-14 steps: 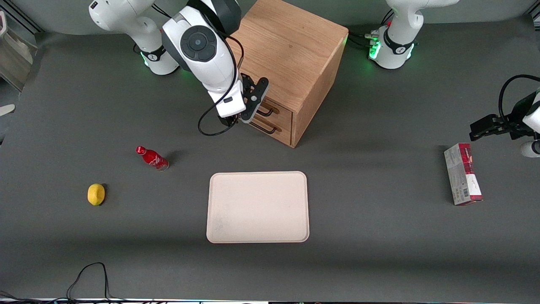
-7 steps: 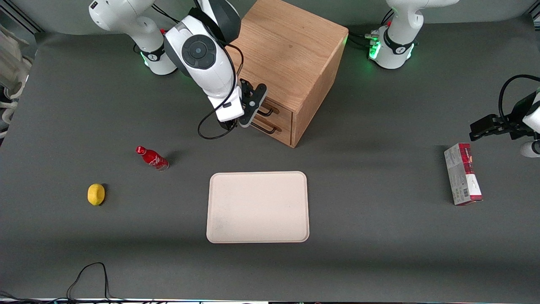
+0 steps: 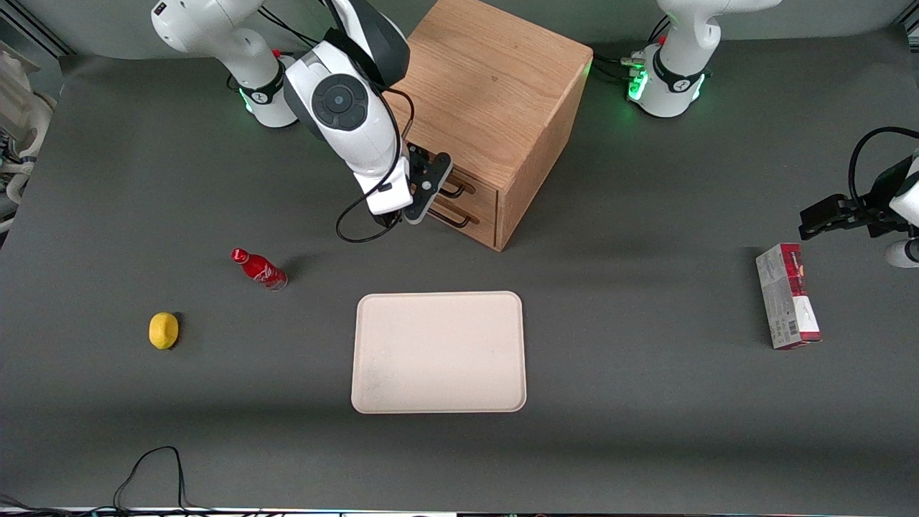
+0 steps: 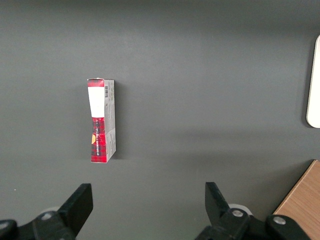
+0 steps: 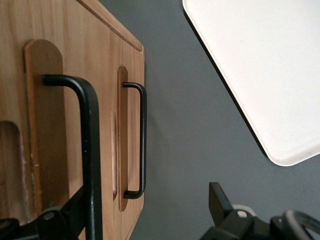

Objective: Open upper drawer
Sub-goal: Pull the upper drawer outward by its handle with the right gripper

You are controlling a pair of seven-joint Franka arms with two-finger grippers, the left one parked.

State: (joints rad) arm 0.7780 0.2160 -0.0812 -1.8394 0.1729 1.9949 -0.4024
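The light-oak cabinet [image 3: 495,86] stands at the back of the table with both drawer fronts flush. The upper drawer [image 3: 479,188] carries a thin black bar handle [image 3: 456,189] [image 5: 90,150]; the matching lower drawer's handle [image 3: 454,217] [image 5: 142,140] sits just beneath it. My right gripper [image 3: 425,192] [image 5: 147,215] is right in front of the upper drawer and stands open. The upper handle runs between the fingers, close against one finger [image 5: 70,212], while the other finger [image 5: 219,200] is well clear of it. Nothing is gripped.
A cream tray [image 3: 439,352] lies nearer the front camera than the cabinet. A red bottle [image 3: 258,268] and a yellow lemon [image 3: 164,330] lie toward the working arm's end. A red-and-white box [image 3: 787,306] [image 4: 102,120] lies toward the parked arm's end.
The right arm has moved down beside the cabinet, bringing the open gripper closer to the upper drawer's handle. The drawers have not moved.
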